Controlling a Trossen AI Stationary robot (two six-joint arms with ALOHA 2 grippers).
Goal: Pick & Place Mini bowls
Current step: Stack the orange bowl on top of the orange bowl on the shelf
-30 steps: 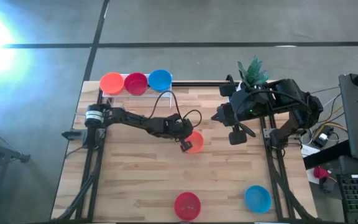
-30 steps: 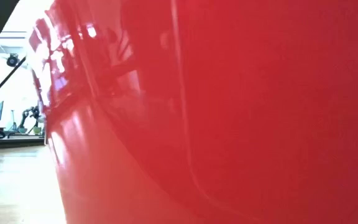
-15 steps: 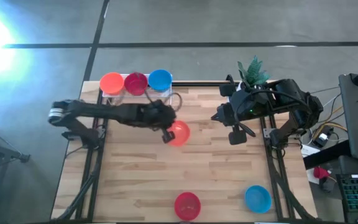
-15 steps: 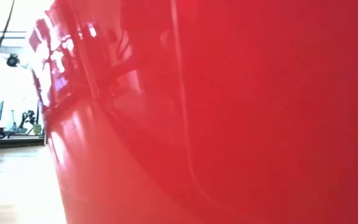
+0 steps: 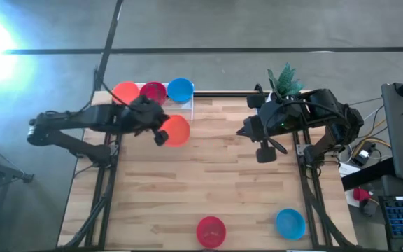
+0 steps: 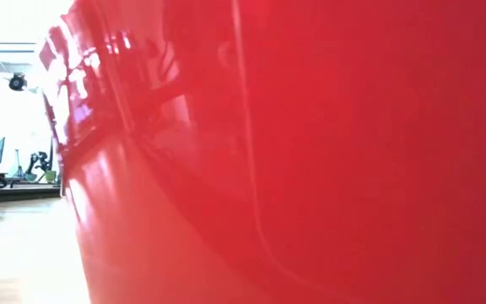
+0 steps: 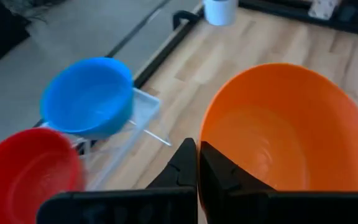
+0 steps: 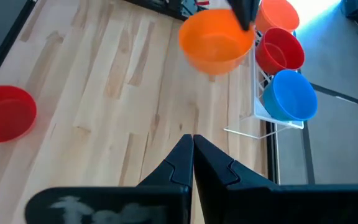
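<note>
My left gripper point(image 5: 161, 134) is shut on an orange mini bowl point(image 5: 178, 130) just in front of the white wire rack point(image 5: 189, 105) at the table's far left. On the rack sit an orange bowl point(image 5: 125, 92), a red bowl point(image 5: 152, 92) and a blue bowl point(image 5: 180, 89). Another red bowl point(image 5: 210, 231) and blue bowl point(image 5: 290, 223) rest on their bases near the table's near edge. My right gripper point(image 5: 264, 152) is shut and waits at the far right, touching nothing. My left gripper pinches the orange bowl by its rim point(image 7: 205, 134), on the side facing the table's left, with one finger outside the wall and one inside. The fingers point(image 7: 188, 163) come from the table's left, slanting down. The bowl is lifted clear of the table, its opening facing up and slightly tilted.
A small white pot with a green plant point(image 5: 283, 78) stands at the far edge beside the right arm. The low view is filled by the wall of the near red bowl point(image 6: 310, 152). Bare wood point(image 5: 215, 189) lies across the table's middle.
My left gripper, still shut on the orange bowl, has carried it from the table's middle toward the left and far edge, up to the rack. The left arm has drawn back toward the left. The right arm has kept still.
</note>
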